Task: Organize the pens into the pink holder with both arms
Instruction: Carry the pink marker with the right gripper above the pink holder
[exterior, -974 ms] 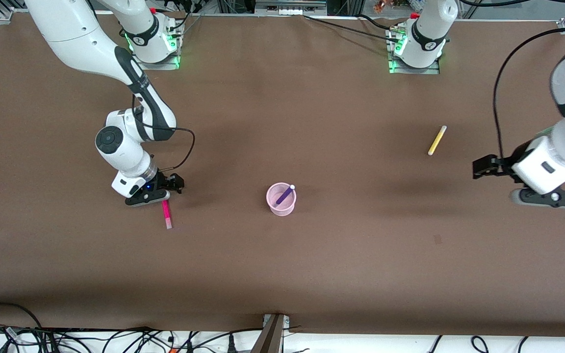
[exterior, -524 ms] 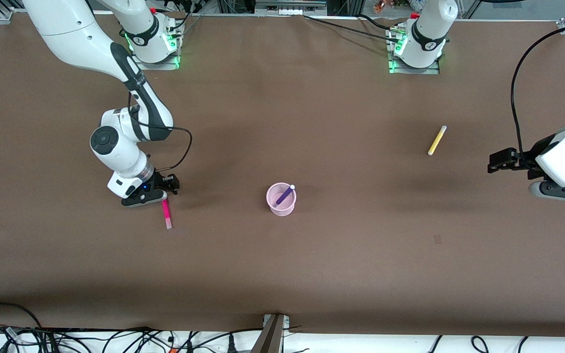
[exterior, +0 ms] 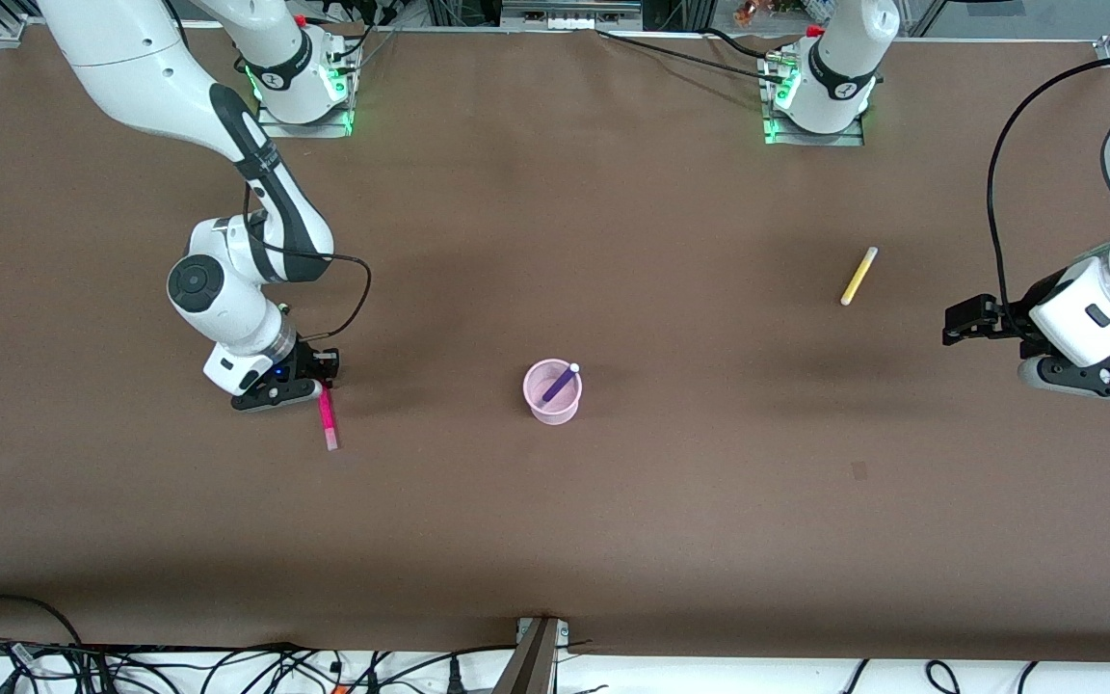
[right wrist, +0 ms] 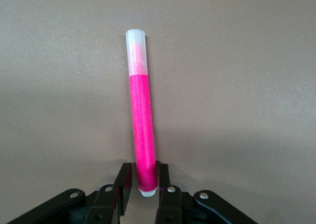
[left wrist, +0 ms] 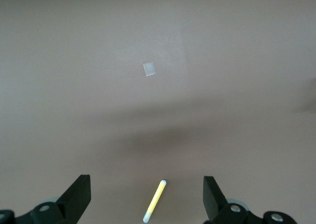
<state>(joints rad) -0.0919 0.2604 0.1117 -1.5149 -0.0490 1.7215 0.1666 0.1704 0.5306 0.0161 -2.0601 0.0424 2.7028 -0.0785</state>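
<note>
The pink holder (exterior: pixel 551 413) stands upright mid-table with a dark purple pen (exterior: pixel 560 383) leaning inside it. A magenta-pink pen (exterior: pixel 327 419) (right wrist: pixel 142 130) lies flat on the table toward the right arm's end. My right gripper (exterior: pixel 324 374) (right wrist: pixel 144 177) is down at the table, shut on the end of that pen that lies farther from the front camera. A yellow pen (exterior: pixel 858 276) (left wrist: pixel 155 200) lies toward the left arm's end. My left gripper (exterior: pixel 964 323) (left wrist: pixel 145 183) hovers open over the table beside the yellow pen, holding nothing.
A small pale patch (exterior: pixel 859 470) (left wrist: pixel 149 68) marks the brown table nearer the front camera than the yellow pen. Both arm bases (exterior: pixel 300 87) stand along the table's back edge. Cables (exterior: pixel 227 665) and a bracket (exterior: pixel 536 651) run along the front edge.
My right gripper's fingers have closed onto the magenta-pink pen's end, and that arm has shifted slightly toward its own end of the table. The left gripper drifted outward, then partly back, staying open.
</note>
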